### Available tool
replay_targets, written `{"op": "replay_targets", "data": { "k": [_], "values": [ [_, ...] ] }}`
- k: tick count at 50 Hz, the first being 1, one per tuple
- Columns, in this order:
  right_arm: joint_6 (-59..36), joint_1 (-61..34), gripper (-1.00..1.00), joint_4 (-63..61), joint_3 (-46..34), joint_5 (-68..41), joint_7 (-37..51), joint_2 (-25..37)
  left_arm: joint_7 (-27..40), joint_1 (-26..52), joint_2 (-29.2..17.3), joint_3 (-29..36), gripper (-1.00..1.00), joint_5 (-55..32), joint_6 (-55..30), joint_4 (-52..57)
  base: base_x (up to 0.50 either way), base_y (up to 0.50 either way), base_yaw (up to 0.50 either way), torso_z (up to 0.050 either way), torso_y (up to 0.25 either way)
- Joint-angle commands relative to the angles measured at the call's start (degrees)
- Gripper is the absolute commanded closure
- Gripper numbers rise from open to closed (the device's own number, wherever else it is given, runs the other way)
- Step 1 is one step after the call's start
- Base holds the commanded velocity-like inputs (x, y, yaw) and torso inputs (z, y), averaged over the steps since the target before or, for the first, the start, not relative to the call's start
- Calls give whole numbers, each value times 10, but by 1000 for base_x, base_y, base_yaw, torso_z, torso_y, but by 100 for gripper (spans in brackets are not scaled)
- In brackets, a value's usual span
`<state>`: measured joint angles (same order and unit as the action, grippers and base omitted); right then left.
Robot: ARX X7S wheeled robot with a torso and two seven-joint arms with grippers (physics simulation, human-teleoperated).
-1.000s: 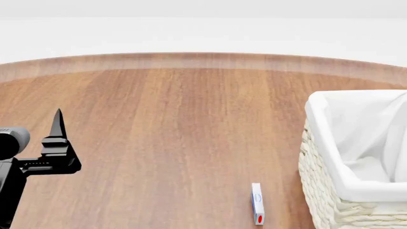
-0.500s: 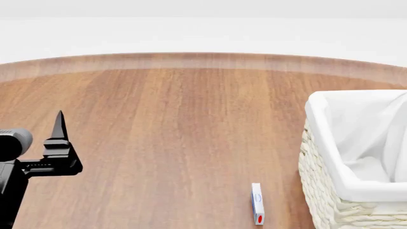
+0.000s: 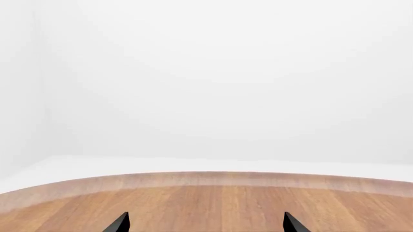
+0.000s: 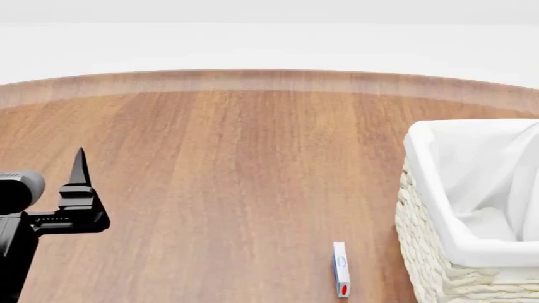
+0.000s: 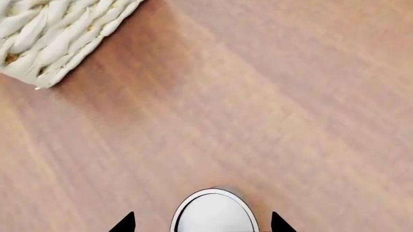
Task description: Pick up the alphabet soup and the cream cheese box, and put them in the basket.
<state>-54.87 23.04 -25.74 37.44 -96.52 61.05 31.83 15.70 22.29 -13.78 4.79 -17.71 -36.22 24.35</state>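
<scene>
The cream cheese box (image 4: 341, 269), thin and white with a red spot, stands on edge on the wooden table, just left of the basket (image 4: 438, 208). A can with a pale silver-white top (image 5: 213, 215) sits between my right gripper's (image 5: 202, 223) spread fingertips, with a gap on each side. Its label is hidden, so I cannot tell whether it is the alphabet soup. The right gripper is out of the head view. My left gripper (image 4: 80, 167) hovers over the table's left side, far from the box. In the left wrist view the left gripper (image 3: 206, 224) is open and empty.
The basket's woven corner (image 5: 58, 34) shows in the right wrist view, a short way from the can. The table's curved far edge (image 4: 269, 79) runs across the back, with a white floor beyond. The basket holds only its white liner.
My left gripper has drifted a few pixels right and down in the head view. The box and the basket have not moved.
</scene>
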Motion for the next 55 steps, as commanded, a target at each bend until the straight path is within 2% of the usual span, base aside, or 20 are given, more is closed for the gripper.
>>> {"op": "replay_targets", "data": {
  "k": [1, 28, 54, 55],
  "values": [
    [3, 5, -100, 12, 3, 3, -10, -2, 2, 0, -1, 3, -100, -1, 4, -4, 0, 0, 0, 0, 0],
    [-7, -6, -100, 73, -32, 17, -52, -4, 7, -3, -4, 11, -100, -3, 11, -9, 0, 0, 0, 0, 0],
    [8, -31, -100, 138, -73, 88, -122, -13, 10, -8, -8, 20, -100, -2, 25, -17, 0, 0, 0, 0, 0],
    [7, -31, 100, 137, -76, 89, -123, -12, 11, -9, -9, 20, -100, -2, 25, -17, 0, 0, 0, 0, 0]
  ]
}}
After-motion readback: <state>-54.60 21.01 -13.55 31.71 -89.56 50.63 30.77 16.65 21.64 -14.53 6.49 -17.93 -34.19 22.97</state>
